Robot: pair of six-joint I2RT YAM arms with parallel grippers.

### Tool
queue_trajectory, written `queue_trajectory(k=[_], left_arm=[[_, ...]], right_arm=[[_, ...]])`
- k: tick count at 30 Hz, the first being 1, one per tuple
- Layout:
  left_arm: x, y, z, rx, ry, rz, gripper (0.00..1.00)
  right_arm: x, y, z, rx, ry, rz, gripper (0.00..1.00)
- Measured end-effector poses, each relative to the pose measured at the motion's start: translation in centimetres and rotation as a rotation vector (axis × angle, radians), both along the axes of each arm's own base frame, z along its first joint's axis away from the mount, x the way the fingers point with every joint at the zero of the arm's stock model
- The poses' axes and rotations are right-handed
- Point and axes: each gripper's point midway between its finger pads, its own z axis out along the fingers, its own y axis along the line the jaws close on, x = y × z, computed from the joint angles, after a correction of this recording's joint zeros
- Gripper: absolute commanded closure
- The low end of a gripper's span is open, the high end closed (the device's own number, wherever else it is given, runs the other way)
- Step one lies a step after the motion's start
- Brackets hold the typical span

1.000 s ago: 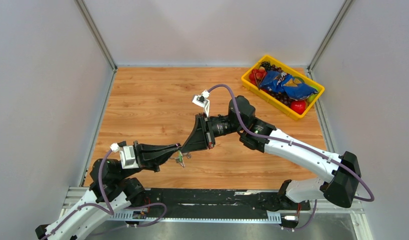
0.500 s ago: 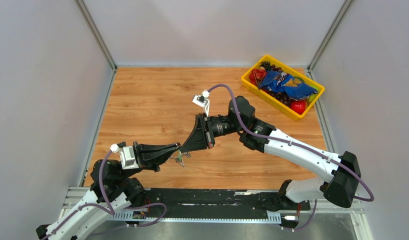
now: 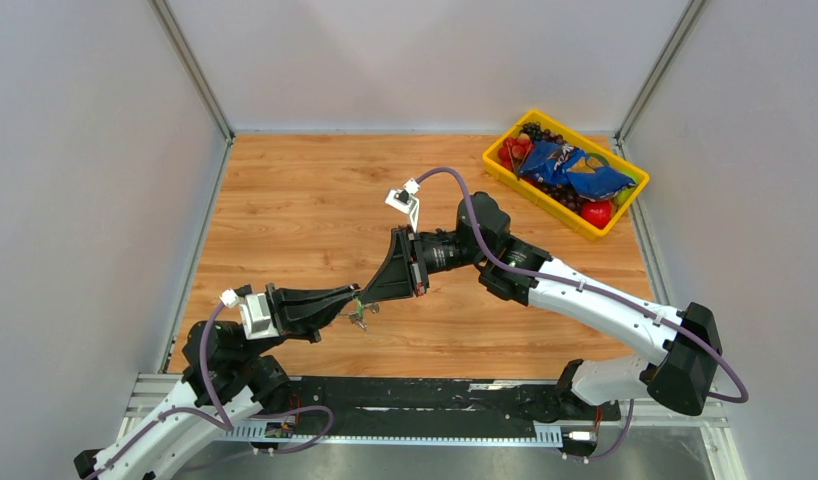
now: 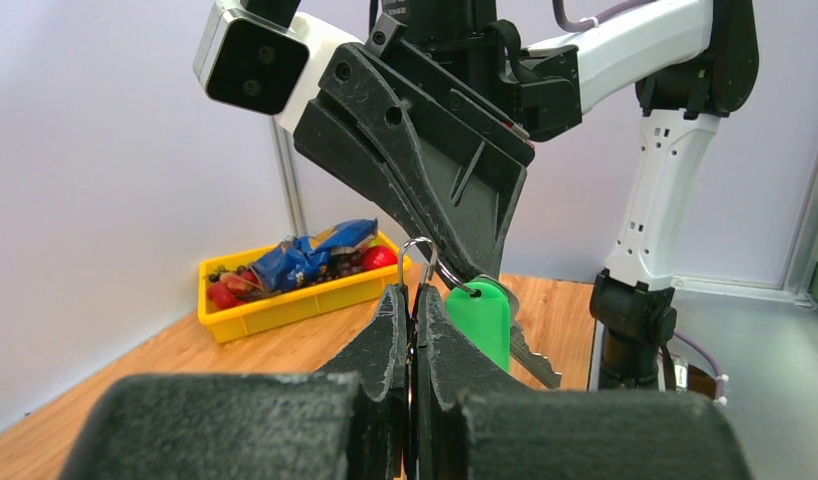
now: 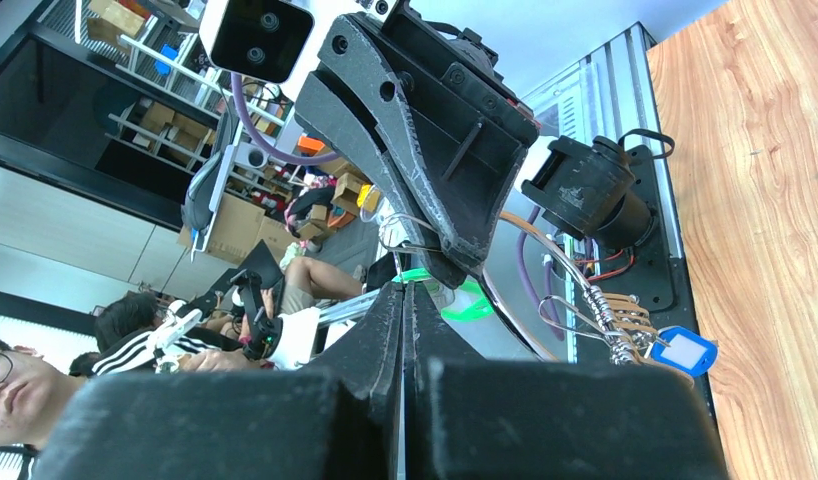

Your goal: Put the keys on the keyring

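My left gripper (image 3: 357, 301) and right gripper (image 3: 369, 297) meet tip to tip above the front middle of the table. In the left wrist view the left gripper (image 4: 415, 290) is shut on a thin wire keyring (image 4: 417, 248) that sticks up from its tips. A key with a green tag (image 4: 481, 318) hangs just to the right, its metal blade (image 4: 535, 362) pointing down. The right gripper (image 5: 409, 288) is shut on that key's top, and a sliver of the green tag (image 5: 457, 302) shows past its tips. A blue-tagged key (image 5: 685, 352) shows beside coiled wire (image 5: 610, 322). The plain key is hidden.
A yellow bin (image 3: 536, 198) with berries, a red fruit and a blue snack bag stands at the back right corner. Grey walls close in the wooden table (image 3: 285, 200) on three sides. A black rail (image 3: 405, 395) runs along the near edge.
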Motion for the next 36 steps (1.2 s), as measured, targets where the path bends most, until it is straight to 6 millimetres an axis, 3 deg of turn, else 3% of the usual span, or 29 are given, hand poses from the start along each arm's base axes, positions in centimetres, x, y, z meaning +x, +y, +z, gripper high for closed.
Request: queue_trajectory(k=[36], left_arm=[[0.02, 0.28, 0.23, -0.017, -0.013, 0.012, 0.99]], right_arm=[[0.5, 0.5, -0.68, -0.029, 0.081, -0.029, 1.0]])
